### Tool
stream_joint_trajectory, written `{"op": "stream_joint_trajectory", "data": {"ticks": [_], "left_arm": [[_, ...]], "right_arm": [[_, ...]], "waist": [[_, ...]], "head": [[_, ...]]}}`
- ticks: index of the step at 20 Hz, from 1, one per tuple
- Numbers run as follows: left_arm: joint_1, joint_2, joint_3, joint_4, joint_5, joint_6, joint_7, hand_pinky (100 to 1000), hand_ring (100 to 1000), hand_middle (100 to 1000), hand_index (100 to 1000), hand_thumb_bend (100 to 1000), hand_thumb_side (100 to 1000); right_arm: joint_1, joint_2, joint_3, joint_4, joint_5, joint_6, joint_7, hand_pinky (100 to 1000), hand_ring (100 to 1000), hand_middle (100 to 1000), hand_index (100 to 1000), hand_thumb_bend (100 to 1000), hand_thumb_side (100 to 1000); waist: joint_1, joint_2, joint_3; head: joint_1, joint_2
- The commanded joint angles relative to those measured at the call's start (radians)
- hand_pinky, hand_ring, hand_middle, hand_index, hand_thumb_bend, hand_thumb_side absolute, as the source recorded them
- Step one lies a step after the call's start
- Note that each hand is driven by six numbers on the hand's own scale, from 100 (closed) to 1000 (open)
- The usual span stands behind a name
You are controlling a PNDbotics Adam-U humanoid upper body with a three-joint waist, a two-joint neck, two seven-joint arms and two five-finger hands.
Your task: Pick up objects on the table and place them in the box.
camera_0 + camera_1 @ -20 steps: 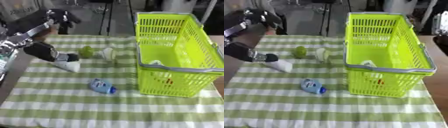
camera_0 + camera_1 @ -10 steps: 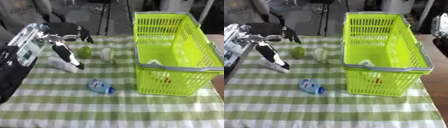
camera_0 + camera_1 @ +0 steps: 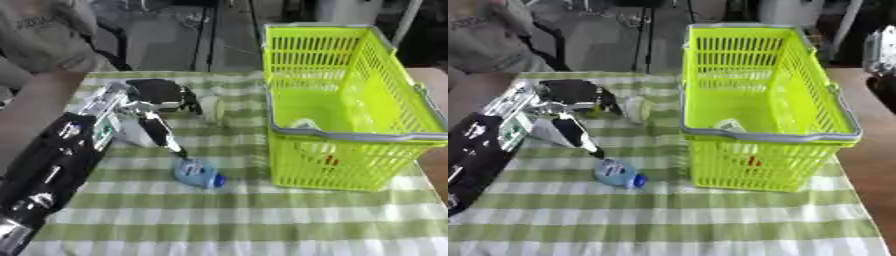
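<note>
My left hand point(image 3: 159, 94) hangs low over the table's left half; its black forearm point(image 3: 52, 165) comes in from the lower left. The hand is open, with its fingers loosely bent and the thumb point(image 3: 163, 134) stretched down toward a blue bottle point(image 3: 198, 174) lying on its side. A white block point(image 3: 131, 134) sits just under the hand. A pale cup-like thing point(image 3: 211, 108) lies to the hand's right. The small green thing seen earlier is hidden behind the hand. The yellow-green basket point(image 3: 350, 136) stands at the right and holds a white thing point(image 3: 303, 124) and a red one point(image 3: 329, 160).
A green-and-white checked cloth point(image 3: 227, 220) covers the table. Bare wood point(image 3: 877, 150) shows to the right of the basket. The basket's tall mesh wall rises close to the right of the bottle and the cup.
My left hand has moved right and toward the cup, and now covers the green thing. Its forearm now fills the lower left. The bottle, the cup and the basket have stayed put.
</note>
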Motion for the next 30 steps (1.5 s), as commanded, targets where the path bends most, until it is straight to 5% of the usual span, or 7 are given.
{"op": "stream_joint_trajectory", "data": {"ticks": [1, 10, 30], "left_arm": [[-0.022, -0.007, -0.009, 0.028, -0.028, -0.052, -0.008, 676, 704, 693, 834, 846, 538], [-0.034, -0.011, -0.014, 0.032, 0.031, -0.147, -0.152, 680, 687, 655, 826, 842, 521], [-0.015, -0.037, -0.045, 0.050, 0.042, -0.191, -0.303, 677, 670, 623, 821, 850, 489]], "right_arm": [[-0.019, -0.010, 0.000, -0.016, -0.008, -0.001, 0.005, 591, 581, 637, 825, 100, 532], [-0.020, -0.010, 0.000, -0.017, -0.009, -0.002, 0.006, 591, 580, 637, 826, 100, 532], [-0.022, -0.011, 0.000, -0.017, -0.011, -0.001, 0.007, 590, 580, 636, 827, 100, 533]], "waist": [[-0.001, -0.009, -0.002], [0.000, -0.005, -0.006], [-0.002, 0.002, -0.013]], "head": [[0.002, -0.010], [0.003, -0.011], [0.000, -0.011]]}}
